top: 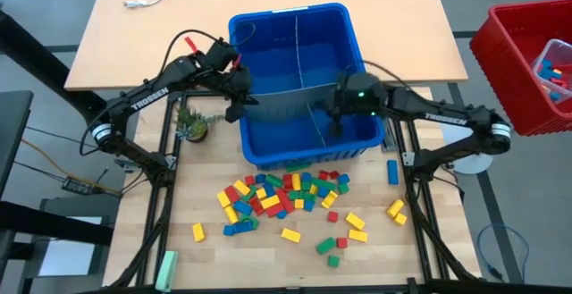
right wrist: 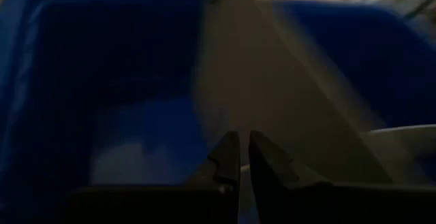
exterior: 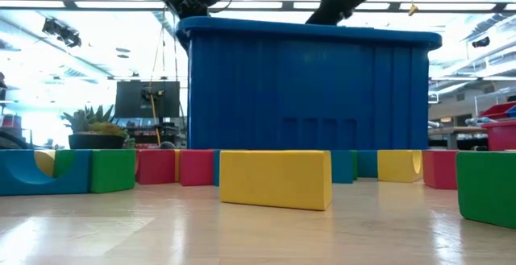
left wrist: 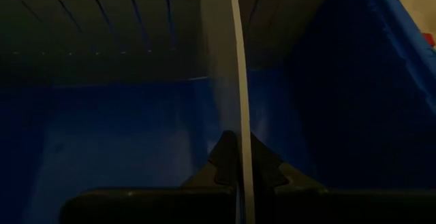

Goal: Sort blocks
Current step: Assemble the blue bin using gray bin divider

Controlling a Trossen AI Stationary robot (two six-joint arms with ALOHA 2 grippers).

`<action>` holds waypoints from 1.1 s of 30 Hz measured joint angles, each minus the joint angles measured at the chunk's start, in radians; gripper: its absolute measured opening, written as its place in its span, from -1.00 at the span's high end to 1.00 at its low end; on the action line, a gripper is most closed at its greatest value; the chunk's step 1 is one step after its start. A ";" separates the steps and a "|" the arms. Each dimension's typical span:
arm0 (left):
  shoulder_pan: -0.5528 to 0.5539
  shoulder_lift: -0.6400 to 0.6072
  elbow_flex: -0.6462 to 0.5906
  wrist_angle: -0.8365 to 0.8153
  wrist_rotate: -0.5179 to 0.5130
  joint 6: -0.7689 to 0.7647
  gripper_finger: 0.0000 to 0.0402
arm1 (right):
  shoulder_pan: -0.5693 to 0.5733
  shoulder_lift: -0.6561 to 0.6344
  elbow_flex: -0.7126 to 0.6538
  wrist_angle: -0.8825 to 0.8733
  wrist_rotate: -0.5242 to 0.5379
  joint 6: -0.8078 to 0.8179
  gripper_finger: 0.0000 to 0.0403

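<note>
Blocks (top: 288, 196) — small red, yellow, green and blue plastic bricks — lie scattered on the wooden table (top: 206, 258) in front of the big blue plastic bin (top: 353, 35). Both grippers reach inside it: left gripper (left wrist: 238, 157) pinches 1 flat grey divider panel (left wrist: 240, 81), right gripper (right wrist: 244, 149) clamps the same panel's other end.

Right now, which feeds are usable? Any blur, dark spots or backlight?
High view: evenly lit, sharp, blue bin and blocks clear. Low view: bright ceiling lights behind the bin, nearest yellow block sharp. Left wrist view: dark inside the bin, left gripper shut on a grey divider panel. Right wrist view: dim and smeared, right gripper barely outlined.
</note>
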 joint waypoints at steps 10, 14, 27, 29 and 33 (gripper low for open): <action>-0.026 0.000 -0.003 0.026 -0.001 -0.018 0.94 | -0.060 -0.053 0.000 0.044 0.082 0.006 0.89; -0.026 0.001 -0.004 0.056 0.004 -0.045 0.94 | -0.066 -0.045 0.001 -0.049 -0.012 0.050 0.89; -0.045 0.003 -0.005 0.075 0.018 -0.054 0.94 | -0.061 0.124 -0.067 -0.057 -0.048 0.064 0.96; -0.051 0.002 -0.006 0.076 0.013 -0.053 0.94 | -0.057 0.130 -0.067 -0.038 -0.048 0.072 0.97; -0.067 0.005 -0.006 0.076 0.008 -0.052 0.94 | -0.058 0.131 -0.068 -0.023 -0.048 0.086 0.99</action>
